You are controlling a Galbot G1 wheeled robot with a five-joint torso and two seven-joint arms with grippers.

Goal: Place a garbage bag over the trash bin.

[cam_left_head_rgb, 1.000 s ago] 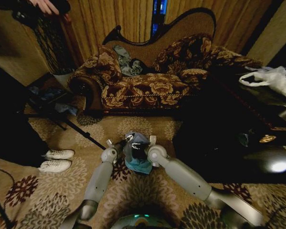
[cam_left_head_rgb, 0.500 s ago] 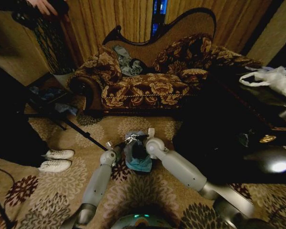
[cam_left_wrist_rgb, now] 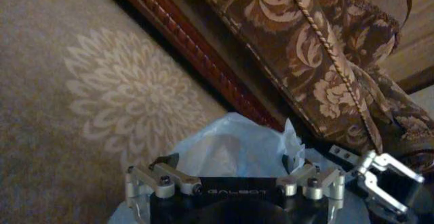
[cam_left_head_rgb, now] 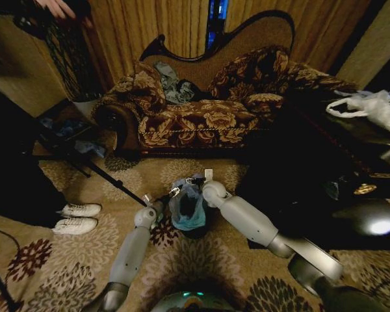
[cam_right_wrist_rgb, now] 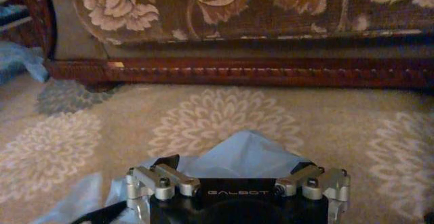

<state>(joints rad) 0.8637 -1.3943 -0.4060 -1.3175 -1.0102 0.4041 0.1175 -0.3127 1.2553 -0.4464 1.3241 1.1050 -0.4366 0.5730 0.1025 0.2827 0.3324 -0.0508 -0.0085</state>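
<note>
The pale blue garbage bag point(cam_left_head_rgb: 184, 211) is draped over the small black trash bin point(cam_left_head_rgb: 194, 231) on the carpet in front of me; the bin shows as a dark mouth inside the film and a dark edge below it. My left gripper point(cam_left_head_rgb: 173, 193) is at the bag's left top edge and my right gripper point(cam_left_head_rgb: 196, 181) at its far top edge. In the left wrist view, the left gripper point(cam_left_wrist_rgb: 230, 163) has its fingers spread with bag point(cam_left_wrist_rgb: 230, 141) film rising between them. In the right wrist view, the right gripper point(cam_right_wrist_rgb: 234, 164) is also spread, and the bag point(cam_right_wrist_rgb: 247, 148) peaks between its fingers.
A floral sofa point(cam_left_head_rgb: 201, 117) with a grey-blue garment point(cam_left_head_rgb: 172, 83) stands just beyond the bin. A dark table point(cam_left_head_rgb: 351, 175) with a white bag point(cam_left_head_rgb: 374, 107) is at the right. White shoes point(cam_left_head_rgb: 78, 218) and a tripod leg point(cam_left_head_rgb: 114, 182) are at the left.
Only the right arm has reached farther out toward the sofa. The right arm has stretched and its gripper has shifted to the bag's far edge. The bag stays over the bin.
</note>
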